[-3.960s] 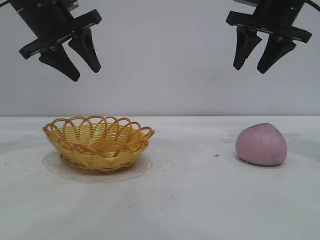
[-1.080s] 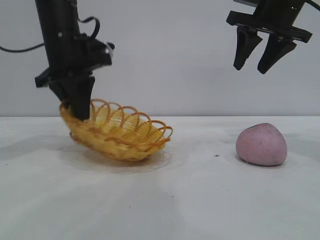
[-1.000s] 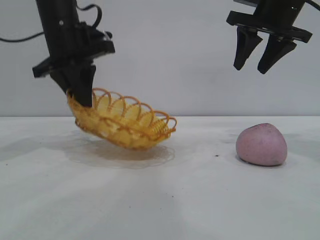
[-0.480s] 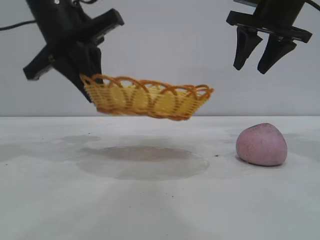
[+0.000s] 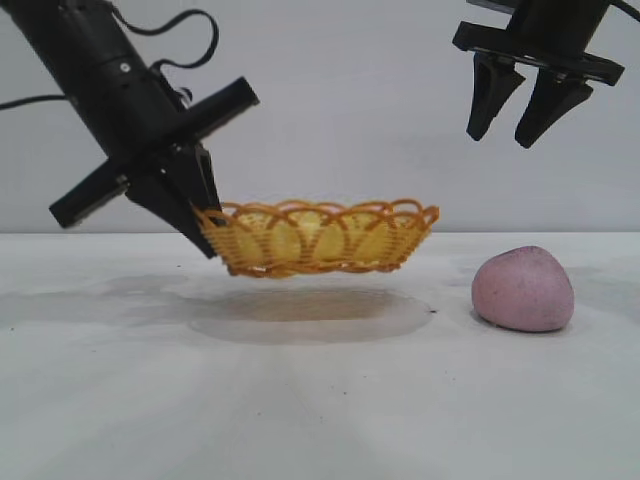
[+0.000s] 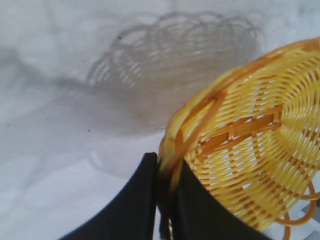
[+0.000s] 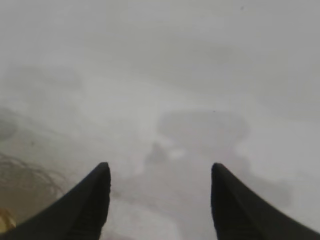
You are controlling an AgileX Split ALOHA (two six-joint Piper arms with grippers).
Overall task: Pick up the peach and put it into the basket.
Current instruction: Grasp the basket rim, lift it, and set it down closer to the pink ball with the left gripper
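The yellow-orange wicker basket (image 5: 318, 238) hangs a little above the table in the exterior view, roughly level. My left gripper (image 5: 204, 238) is shut on its rim at the left end. The left wrist view shows the two black fingers pinching the looped rim of the basket (image 6: 250, 145), with the left gripper (image 6: 167, 167) at that rim. The pink-mauve peach (image 5: 523, 288) lies on the table to the right of the basket, a short gap away. My right gripper (image 5: 508, 131) hangs open high above the peach. The right wrist view shows the right gripper (image 7: 160, 172) with nothing between its fingers.
The white table (image 5: 320, 400) stretches in front of both objects. The basket's shadow (image 5: 310, 312) lies on the table under it. A plain grey wall stands behind.
The left gripper has come down on the basket's rim, lifted it off the table and carried it rightward toward the peach, now lower than half a second ago. The right arm and peach have not moved.
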